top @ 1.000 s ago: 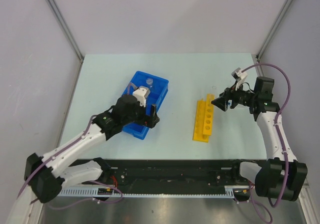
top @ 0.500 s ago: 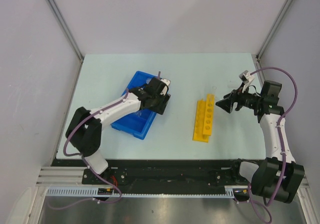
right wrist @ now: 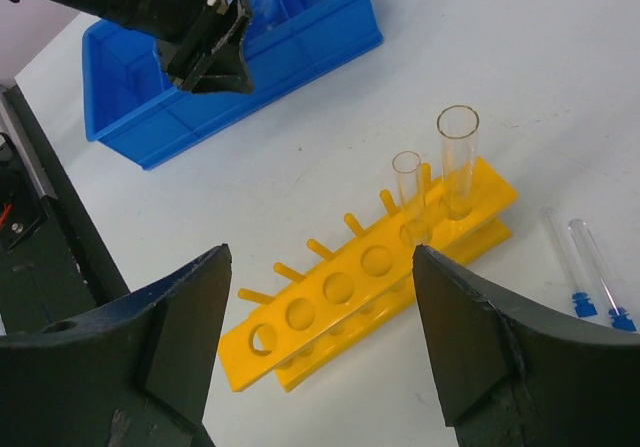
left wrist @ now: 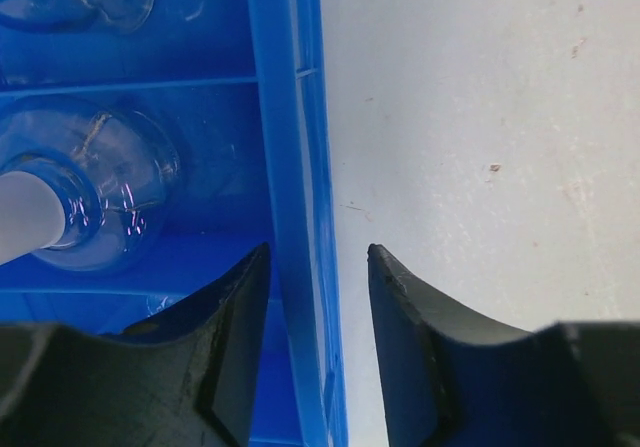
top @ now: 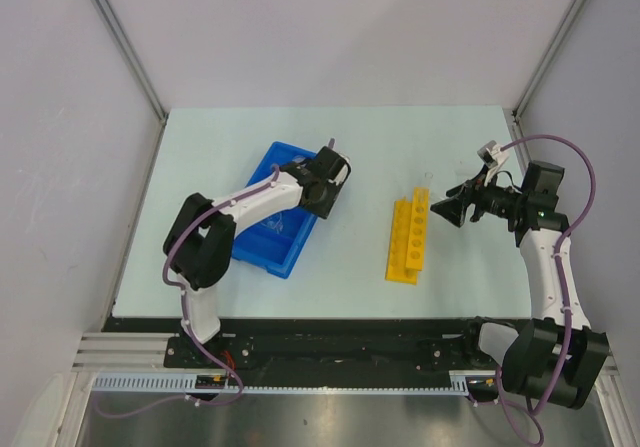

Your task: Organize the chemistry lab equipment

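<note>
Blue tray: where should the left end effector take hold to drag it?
Grip the tray by the thin upright wall facing the yellow rack, coming down from above: one finger inside, one outside over the table. The left end effector straddles it, clear of the flask.

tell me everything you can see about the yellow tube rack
The yellow tube rack looks like moulded plastic: a long block with one row of six holes and pegs along one side. It lies on the table, apart from the blue tray. Two clear tubes stand upright in the holes at one end; four are empty. Nothing grips it.
</note>
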Available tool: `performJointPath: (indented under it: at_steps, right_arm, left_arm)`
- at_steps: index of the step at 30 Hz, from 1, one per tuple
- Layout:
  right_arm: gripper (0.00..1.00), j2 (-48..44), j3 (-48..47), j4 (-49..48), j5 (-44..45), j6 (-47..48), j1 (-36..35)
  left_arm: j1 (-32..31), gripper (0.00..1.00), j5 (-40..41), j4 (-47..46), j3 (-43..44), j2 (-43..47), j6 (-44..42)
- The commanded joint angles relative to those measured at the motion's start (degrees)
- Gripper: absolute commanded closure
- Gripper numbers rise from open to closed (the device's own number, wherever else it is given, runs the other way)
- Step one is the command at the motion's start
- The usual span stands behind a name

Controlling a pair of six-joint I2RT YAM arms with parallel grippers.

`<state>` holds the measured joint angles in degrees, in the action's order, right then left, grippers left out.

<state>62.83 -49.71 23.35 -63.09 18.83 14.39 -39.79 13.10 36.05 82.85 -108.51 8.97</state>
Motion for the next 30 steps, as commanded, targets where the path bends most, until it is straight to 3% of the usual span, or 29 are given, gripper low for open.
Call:
performJointPath:
  at_steps: [1, 7, 11, 20, 27, 30]
  right_arm:
    - [0.21, -1.57, -0.21, -0.06, -1.51, 0.94, 0.28]
    - [0.22, -2.09, -0.12, 0.02, -1.51, 1.03, 0.72]
    - [0.21, -2.45, -0.12, -0.06, -1.77, 0.95, 1.07]
    - [0.21, -3.06, -0.12, -0.06, -2.21, 0.86, 1.69]
    - [0.21, -3.33, -0.12, 0.11, -2.56, 0.94, 1.78]
    - [0.21, -3.33, -0.12, 0.29, -2.48, 1.03, 1.87]
  left_arm:
    - [1.12, 0.55, 1.84, 0.69, 1.09, -0.48, -1.68]
    - [3.66, 0.74, 0.87, 0.60, 0.12, 0.58, -2.64]
    - [6.65, 0.80, -0.27, 0.95, 0.12, 1.81, -4.14]
    - [17.81, 0.83, -2.56, 1.13, 1.69, 3.04, -8.35]
    - [28.44, 0.84, -4.40, -0.45, 6.18, -0.73, -9.41]
    - [30.20, 0.84, -3.53, -0.46, 9.51, -3.45, -10.64]
